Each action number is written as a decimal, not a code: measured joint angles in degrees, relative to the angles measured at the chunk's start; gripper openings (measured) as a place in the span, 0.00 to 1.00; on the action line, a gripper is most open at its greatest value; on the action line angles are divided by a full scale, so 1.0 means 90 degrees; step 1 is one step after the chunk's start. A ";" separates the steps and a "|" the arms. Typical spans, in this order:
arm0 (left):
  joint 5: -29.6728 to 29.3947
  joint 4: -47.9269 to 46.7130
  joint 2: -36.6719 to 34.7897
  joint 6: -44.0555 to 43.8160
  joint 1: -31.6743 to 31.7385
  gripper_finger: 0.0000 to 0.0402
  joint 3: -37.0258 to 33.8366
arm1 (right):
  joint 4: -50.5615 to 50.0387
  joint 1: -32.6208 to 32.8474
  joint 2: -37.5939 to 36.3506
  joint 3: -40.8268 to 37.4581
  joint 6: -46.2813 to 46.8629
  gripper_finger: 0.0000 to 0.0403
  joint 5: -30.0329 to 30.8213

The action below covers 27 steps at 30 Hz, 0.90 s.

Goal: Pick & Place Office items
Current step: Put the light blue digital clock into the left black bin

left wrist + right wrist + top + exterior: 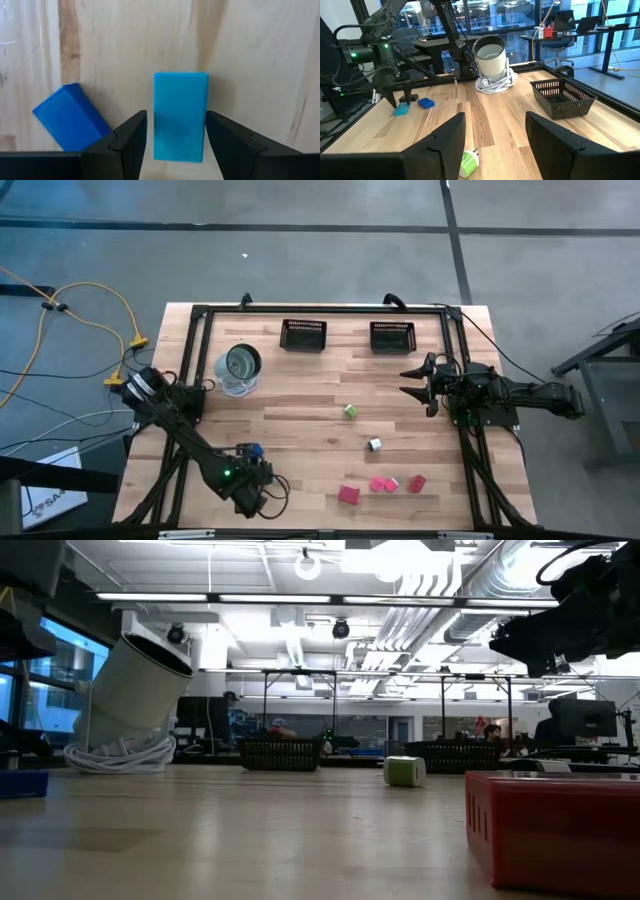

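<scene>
**A:** High view first. Our left gripper (250,470) sits down by the near-left corner of the table (300,395), right over the blue pieces, which mostly hide under the arm. The right gripper (415,383) hovers up by the right side rail, fingers spread, carrying nothing. Loose items in between: green cube (350,411), white cube (375,445), and the red and pink blocks (381,487) near the front edge. Two baskets (303,335) at the far edge. Lots of bare wood in the middle, so we've got room to carry stuff across.

**B:** Low view doesn't add much. Red block (555,825) huge up close, green cube (404,771) sitting flat mid-table, baskets behind it, and a tilted white cup (135,695) over a coil of cable.

**A:** Left wrist is the good one. Our fingers (125,140) are spread either side of the teal block (180,116), not touching yet as far as we can tell. The blue block (70,116) lies skewed just beside one finger.

**B:** Looks like hard, light plastic to us: stiff, probably a bit slick. We'd pinch the teal one across its long flat sides, near the middle. Only worry is that finger nudging the blue one.

**A:** Right wrist view agrees: left gripper (402,97) standing over the teal block (401,110), blue block (426,103) next to it, well in from the edge.
</scene>
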 joint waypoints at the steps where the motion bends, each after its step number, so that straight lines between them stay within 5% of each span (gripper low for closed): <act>1: 0.0040 0.0029 0.0041 0.0025 0.0013 0.48 0.0000 | -0.0001 0.0001 0.0000 -0.0001 0.0000 0.48 0.0000; 27: 0.0223 0.0190 0.0206 -0.0090 0.0070 0.46 -0.0005 | 0.0002 -0.0001 0.0000 -0.0001 0.0000 0.48 0.0000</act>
